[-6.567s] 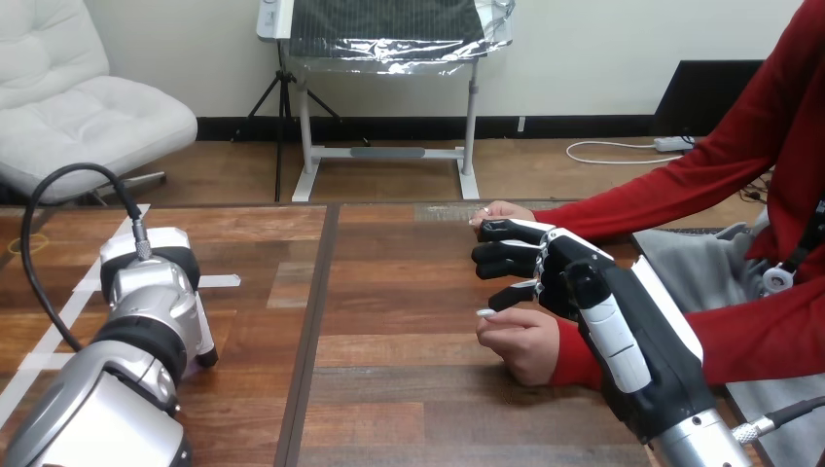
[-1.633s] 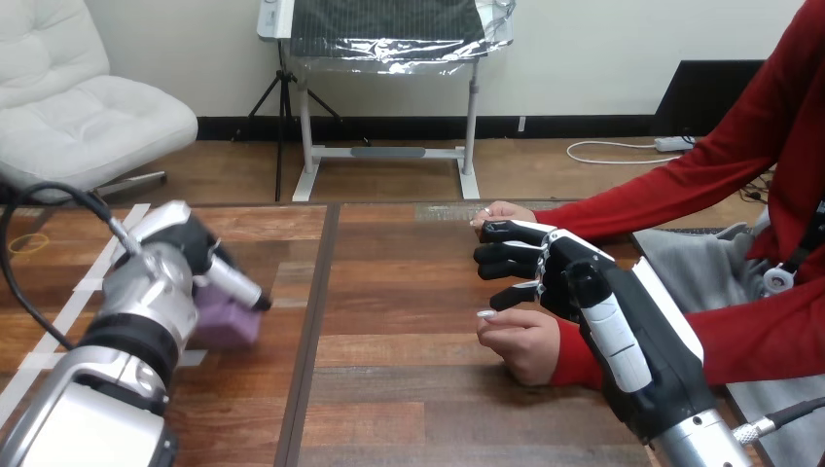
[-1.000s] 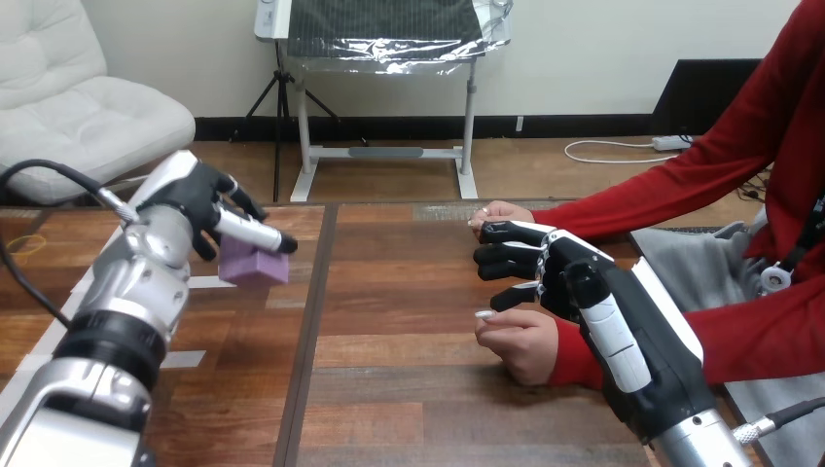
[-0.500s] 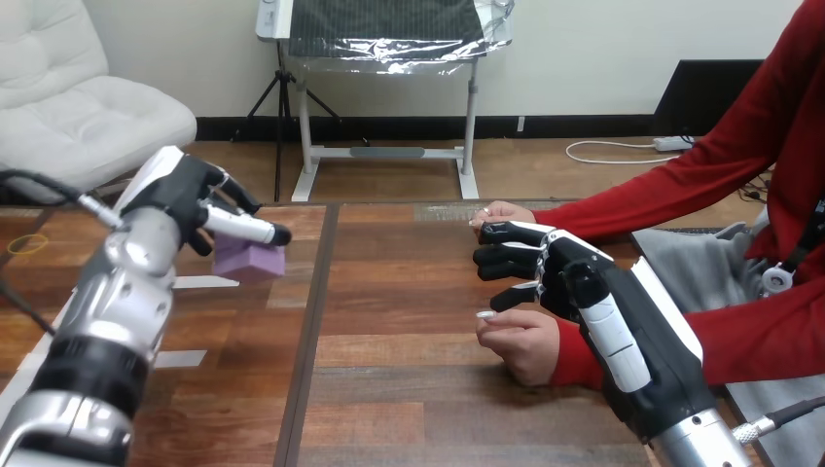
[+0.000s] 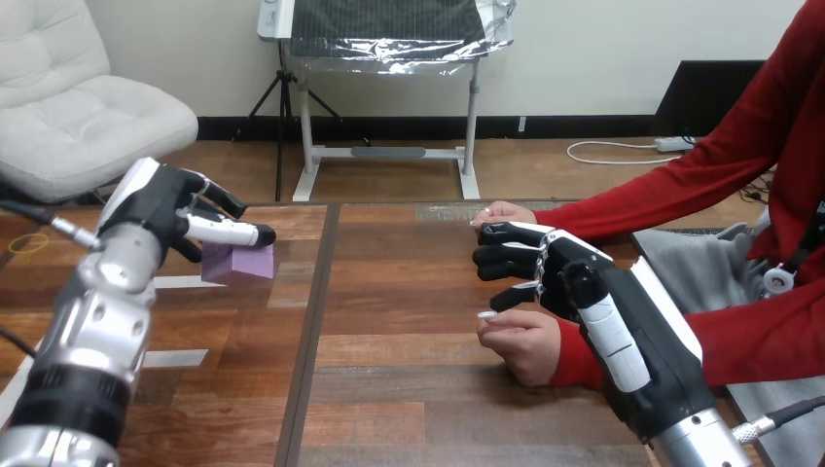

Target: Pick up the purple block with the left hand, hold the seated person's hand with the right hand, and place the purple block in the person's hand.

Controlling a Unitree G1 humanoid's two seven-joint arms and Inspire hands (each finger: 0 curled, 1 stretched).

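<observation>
Block (image 5: 243,263) is gripped in left hand (image 5: 156,206), held clear of the counter (image 5: 389,389) at far left. Person's hand (image 5: 525,341) lies well to the right, just under right hand (image 5: 584,292). Whether anything is held there cannot be told. A rightward carry is needed.

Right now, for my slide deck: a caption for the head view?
Left hand holds purple block; right hand sits beside the person's nearer hand.
</observation>
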